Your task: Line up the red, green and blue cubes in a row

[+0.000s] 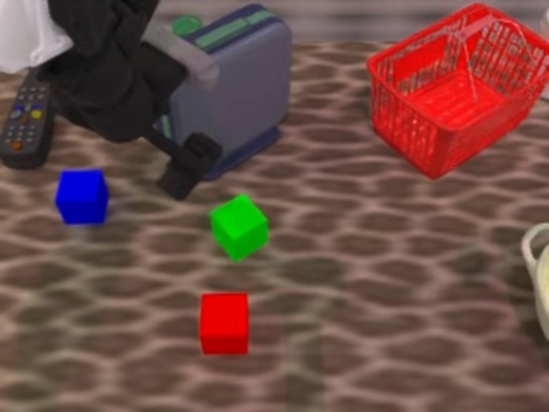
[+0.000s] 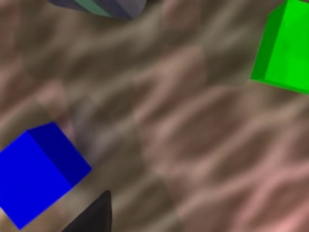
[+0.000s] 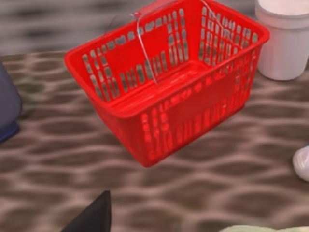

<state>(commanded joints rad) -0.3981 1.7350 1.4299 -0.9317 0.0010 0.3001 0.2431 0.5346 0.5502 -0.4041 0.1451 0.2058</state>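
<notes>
Left gripper (image 1: pixel 190 167): black, hangs low over the table (image 1: pixel 386 283) in the top view's left half, in front of the blue-grey toaster-like box (image 1: pixel 236 81); holds nothing; how far its fingers stand apart cannot be told.
Blue cube (image 1: pixel 82 196): on the table to the left of the left gripper, near it, apart from it.
Green cube (image 1: pixel 239 226): just beside the left gripper on its right and toward the near edge, tilted corner-on; no contact.
Red cube (image 1: pixel 224 323): farther toward the near edge than the green cube, well apart from the left gripper.
Cube layout: three cubes apart from one another, not in one line.
Right gripper: outside the top view; only a dark fingertip (image 3: pixel 91 217) shows in its own wrist view; finger gap cannot be told.
Left wrist view only: blue cube (image 2: pixel 41 171) close by a dark fingertip (image 2: pixel 94 217), green cube (image 2: pixel 285 48) at the frame edge, bare patterned table between.
Right wrist view only: red mesh basket (image 3: pixel 166 72) with wire handles, white ribbed container (image 3: pixel 285 41) beside it; no cubes seen.
Top view only: remote control (image 1: pixel 26 120) at far left, red basket (image 1: pixel 459 86) at far right, cream-coloured vessel (image 1: pixel 539 266) at the right edge.
</notes>
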